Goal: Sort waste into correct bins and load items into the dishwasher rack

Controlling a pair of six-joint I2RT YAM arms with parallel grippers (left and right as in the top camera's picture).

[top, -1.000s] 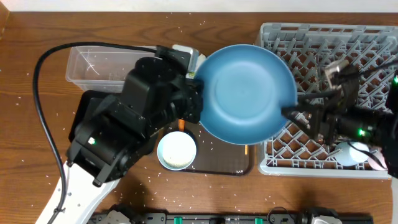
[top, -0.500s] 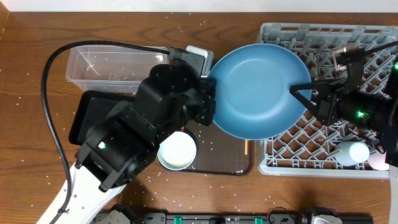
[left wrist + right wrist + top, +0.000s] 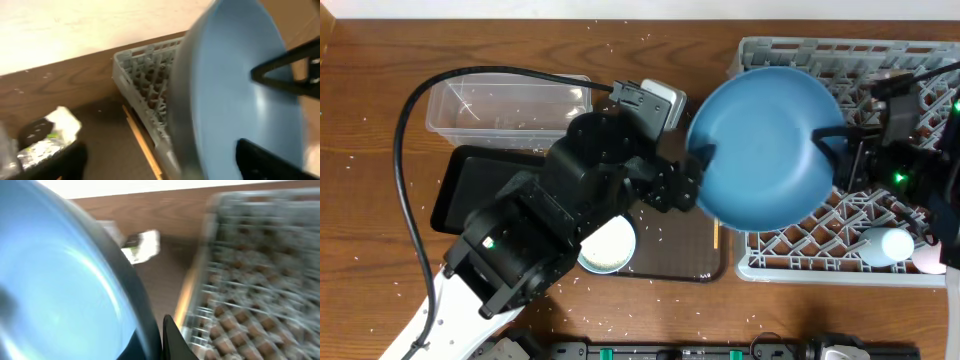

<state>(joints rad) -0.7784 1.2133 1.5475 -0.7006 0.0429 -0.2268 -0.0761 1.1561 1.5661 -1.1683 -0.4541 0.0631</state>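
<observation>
The large blue bowl (image 3: 760, 150) hangs tilted over the left edge of the grey dishwasher rack (image 3: 880, 70). My right gripper (image 3: 827, 150) is shut on its right rim, and the right wrist view shows the rim (image 3: 135, 295) pinched between the fingers. At the bowl's left rim my left gripper (image 3: 705, 170) is open, its black fingers (image 3: 270, 160) wide apart on either side of the rim (image 3: 182, 135). A white bowl (image 3: 608, 245) and a chopstick (image 3: 716, 235) sit on the brown tray (image 3: 685, 262). The mostly white wrapper (image 3: 45, 142) lies behind.
A clear tub (image 3: 500, 105) and a black tray (image 3: 470, 185) stand at the left, partly under my left arm. A pale small bowl (image 3: 885, 245) and a pink cup (image 3: 928, 260) rest in the rack's front right corner. Rice grains dot the table.
The blue bowl moved right and tipped up over the rack's edge. My right gripper closed on its right rim. My left gripper's fingers opened off the left rim.
</observation>
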